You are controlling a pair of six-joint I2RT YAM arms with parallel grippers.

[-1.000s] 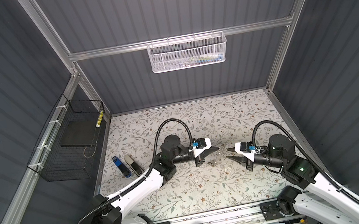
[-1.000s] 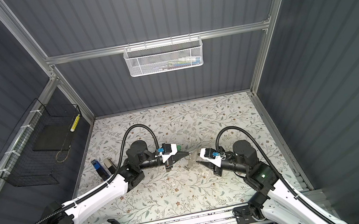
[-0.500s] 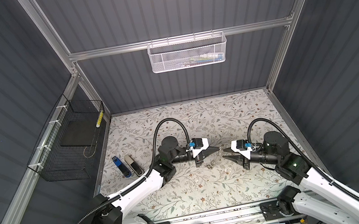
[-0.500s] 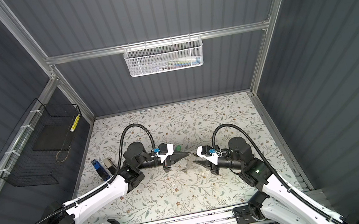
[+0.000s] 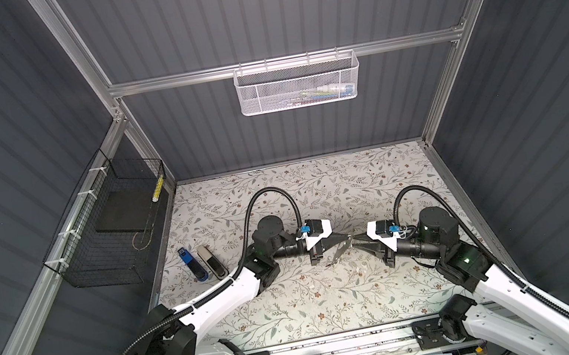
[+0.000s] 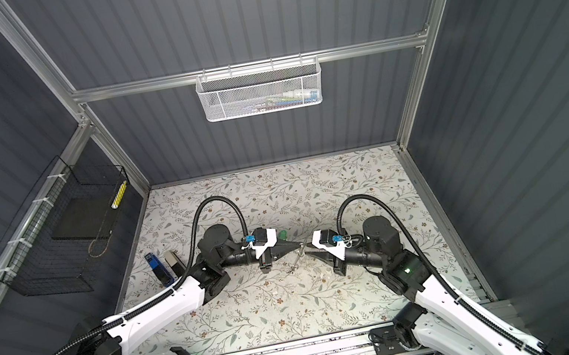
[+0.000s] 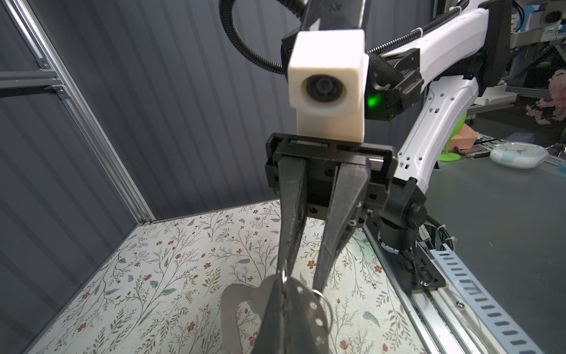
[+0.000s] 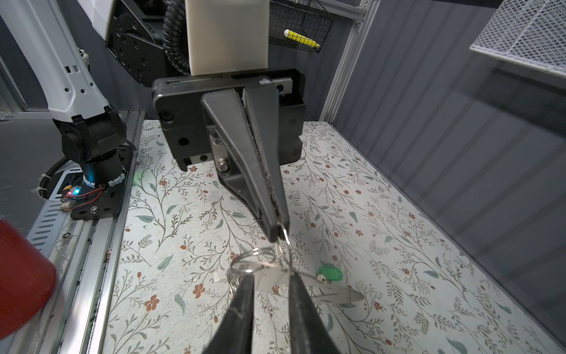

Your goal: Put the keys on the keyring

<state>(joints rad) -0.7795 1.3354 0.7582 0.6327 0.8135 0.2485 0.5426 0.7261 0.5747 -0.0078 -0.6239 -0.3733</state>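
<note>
Both top views hang high over the near edge of the bench (image 5: 296, 301), far off, looking steeply down toward the far wall. Side by side, they share nearly the whole scene: bench, both arms, the white mesh basket (image 5: 296, 84) on the far wall. The left wrist view sits close behind the left gripper (image 7: 281, 288), low over the bench, facing right, straight into the right wrist camera (image 7: 326, 79). The right wrist view sits close behind the right gripper (image 8: 271, 277), facing left toward the left wrist camera (image 8: 226, 36). The wrist views share mid-bench, where the gripper tips meet at the keyring (image 7: 232, 306), seen from opposite sides.
</note>
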